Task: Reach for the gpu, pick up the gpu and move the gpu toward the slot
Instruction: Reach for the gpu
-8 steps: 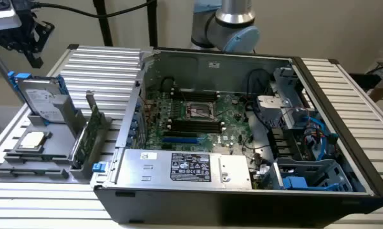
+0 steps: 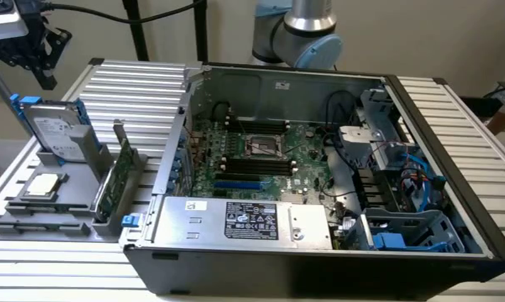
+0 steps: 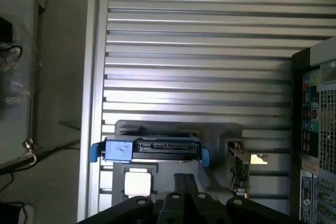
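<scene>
A ribbed metal counter (image 2: 59, 270) carries my worksite. Nearest, a grey holder (image 2: 34, 221) keeps the gpu (image 2: 118, 179) standing on edge, just beside the open computer case (image 2: 302, 277). A square chip (image 2: 44, 184) and a hard drive (image 2: 55, 135) sit alongside it. Farther back, above the hard drive, my gripper (image 2: 44, 78) hangs well clear of the card, jaws together and holding nothing.

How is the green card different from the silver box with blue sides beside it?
The gpu is thin and green; the hard drive is thicker, silver, with blue rails. The gpu stands nearer the computer case; the hard drive stands farther away. Both stand on edge in the gray holder, and the claw touches neither.
</scene>
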`<state>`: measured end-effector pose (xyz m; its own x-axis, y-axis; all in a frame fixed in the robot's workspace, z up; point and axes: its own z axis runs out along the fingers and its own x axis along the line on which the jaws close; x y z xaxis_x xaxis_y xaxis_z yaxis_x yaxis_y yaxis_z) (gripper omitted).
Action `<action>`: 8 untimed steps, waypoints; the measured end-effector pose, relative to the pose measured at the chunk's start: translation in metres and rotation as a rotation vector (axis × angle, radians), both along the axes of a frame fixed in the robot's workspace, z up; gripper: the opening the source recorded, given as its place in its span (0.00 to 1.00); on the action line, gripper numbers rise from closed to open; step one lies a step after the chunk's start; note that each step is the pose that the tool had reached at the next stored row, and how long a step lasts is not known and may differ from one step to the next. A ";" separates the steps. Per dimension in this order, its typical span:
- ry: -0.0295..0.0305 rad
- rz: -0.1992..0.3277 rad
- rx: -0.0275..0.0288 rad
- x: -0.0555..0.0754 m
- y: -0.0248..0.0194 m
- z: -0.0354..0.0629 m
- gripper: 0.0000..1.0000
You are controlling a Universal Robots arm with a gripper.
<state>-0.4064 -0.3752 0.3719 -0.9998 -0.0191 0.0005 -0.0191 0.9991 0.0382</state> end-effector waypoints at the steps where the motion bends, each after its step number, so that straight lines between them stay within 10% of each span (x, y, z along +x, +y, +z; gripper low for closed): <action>1: 0.0000 0.000 0.0000 0.000 0.0000 0.0000 0.11; 8: 0.0000 0.000 0.0000 0.009 -0.0029 -0.0010 0.11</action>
<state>-0.3977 -0.3781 0.3709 -0.9998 -0.0191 0.0005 -0.0191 0.9991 0.0383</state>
